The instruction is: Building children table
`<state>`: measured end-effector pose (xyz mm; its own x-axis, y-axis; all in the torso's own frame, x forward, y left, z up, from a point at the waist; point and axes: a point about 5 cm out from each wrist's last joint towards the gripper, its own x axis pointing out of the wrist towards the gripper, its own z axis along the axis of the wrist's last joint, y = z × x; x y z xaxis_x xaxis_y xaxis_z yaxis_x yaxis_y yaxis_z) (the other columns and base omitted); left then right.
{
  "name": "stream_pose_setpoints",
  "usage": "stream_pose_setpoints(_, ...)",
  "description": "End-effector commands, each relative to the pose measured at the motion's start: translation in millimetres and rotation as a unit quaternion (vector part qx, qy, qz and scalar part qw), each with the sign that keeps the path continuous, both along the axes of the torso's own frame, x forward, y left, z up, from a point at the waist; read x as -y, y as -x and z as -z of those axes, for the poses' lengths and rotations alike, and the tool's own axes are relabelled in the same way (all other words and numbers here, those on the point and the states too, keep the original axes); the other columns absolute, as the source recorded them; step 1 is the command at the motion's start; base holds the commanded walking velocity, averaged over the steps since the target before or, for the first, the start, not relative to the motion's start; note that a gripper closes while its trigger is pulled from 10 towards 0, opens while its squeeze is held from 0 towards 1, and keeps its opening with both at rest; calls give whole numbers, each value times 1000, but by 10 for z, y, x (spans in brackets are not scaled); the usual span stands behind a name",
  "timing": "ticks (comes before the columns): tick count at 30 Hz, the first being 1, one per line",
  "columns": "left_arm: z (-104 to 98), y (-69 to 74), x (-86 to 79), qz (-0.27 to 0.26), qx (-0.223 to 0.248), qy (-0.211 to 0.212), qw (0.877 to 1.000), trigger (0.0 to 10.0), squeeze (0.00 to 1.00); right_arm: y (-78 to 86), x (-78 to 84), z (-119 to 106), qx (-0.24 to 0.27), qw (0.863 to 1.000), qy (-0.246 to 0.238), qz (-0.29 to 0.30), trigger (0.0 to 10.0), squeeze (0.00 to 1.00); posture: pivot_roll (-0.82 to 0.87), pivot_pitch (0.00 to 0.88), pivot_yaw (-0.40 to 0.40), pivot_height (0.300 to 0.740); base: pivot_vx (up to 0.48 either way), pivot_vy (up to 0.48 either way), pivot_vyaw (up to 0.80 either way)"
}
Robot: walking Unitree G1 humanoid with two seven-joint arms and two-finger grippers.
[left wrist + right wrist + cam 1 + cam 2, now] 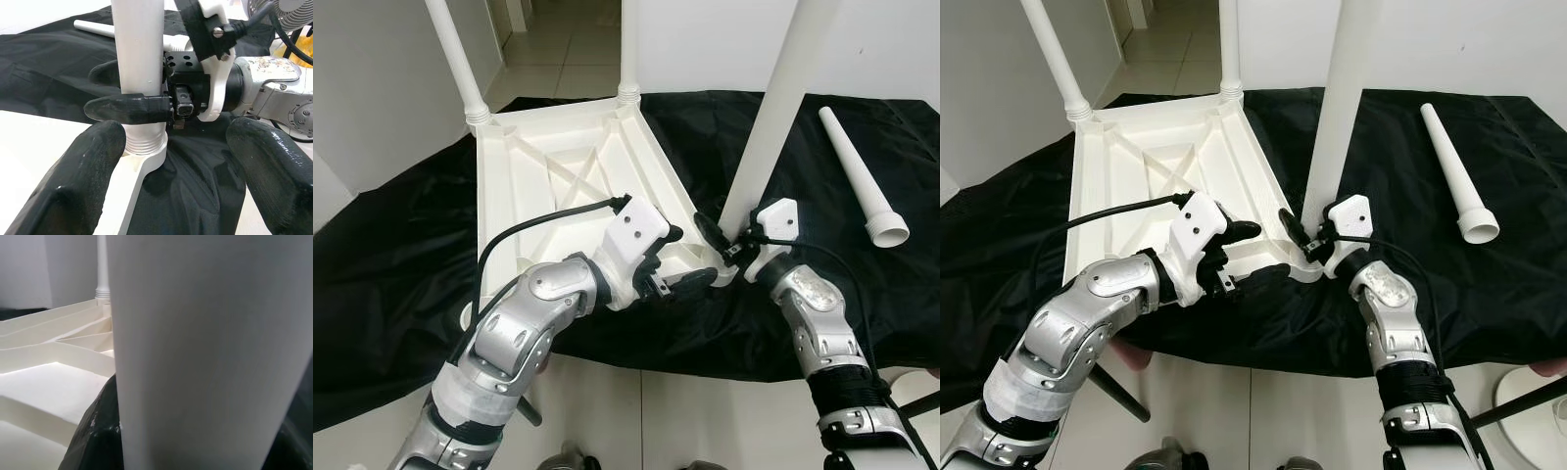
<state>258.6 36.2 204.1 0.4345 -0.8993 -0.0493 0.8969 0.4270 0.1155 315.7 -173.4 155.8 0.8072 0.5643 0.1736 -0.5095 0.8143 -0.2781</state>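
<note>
Head stereo pair looking down, wrist views close on one shared table leg (139,58)

You're in a home, looks like a plain room opening onto a hallway. Evidence: pale tiled floor (563,59) running away behind the upturned white table (570,181), bare white walls (382,69) on either side of that opening. Black sheet (391,284) is spread on a raised work table under the upturned table as a work mat. Beyond the table from the left wrist view there's a household fan (279,12).
</note>
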Motion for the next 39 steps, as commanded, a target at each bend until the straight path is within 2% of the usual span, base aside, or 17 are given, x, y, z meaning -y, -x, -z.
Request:
stream_pose_setpoints(1, -4, 17, -8, -2, 0, -3, 1000, 10000, 0, 62, -39, 201, -31, 999, 34, -16, 10000, 0, -26, 16, 83, 740, 0, 0, 0)
stream_pose_setpoints(4, 2, 24, -7, -1, -1, -4, 1000, 10000, 0, 93, -64, 225, -21, 998, 59, -29, 10000, 0, -29, 25, 82, 740, 0, 0, 0)
stream_pose_setpoints(8, -3, 27, -4, 1, -2, -3, 1000, 10000, 0, 107, -57, 276, -29, 997, 68, -33, 10000, 0, -29, 25, 82, 740, 0, 0, 0)
stream_pose_setpoints(19, -7, 32, -7, 2, -3, -3, 1000, 10000, 0, 64, -5, 299, -33, 997, 68, -24, 10000, 0, -27, 37, 87, 740, 0, 0, 0)
stream_pose_setpoints(29, -19, 23, -23, 1, -2, -6, 1000, 10000, 0, -11, -32, 377, -92, 996, 2, -8, 10000, 0, -23, 42, 94, 740, 0, 0, 0)
stream_pose_setpoints(39, -15, 17, -30, -2, -5, -6, 1000, 10000, 0, -10, -70, 410, -107, 994, 3, -4, 10000, 0, -24, 43, 92, 740, 0, 0, 0)
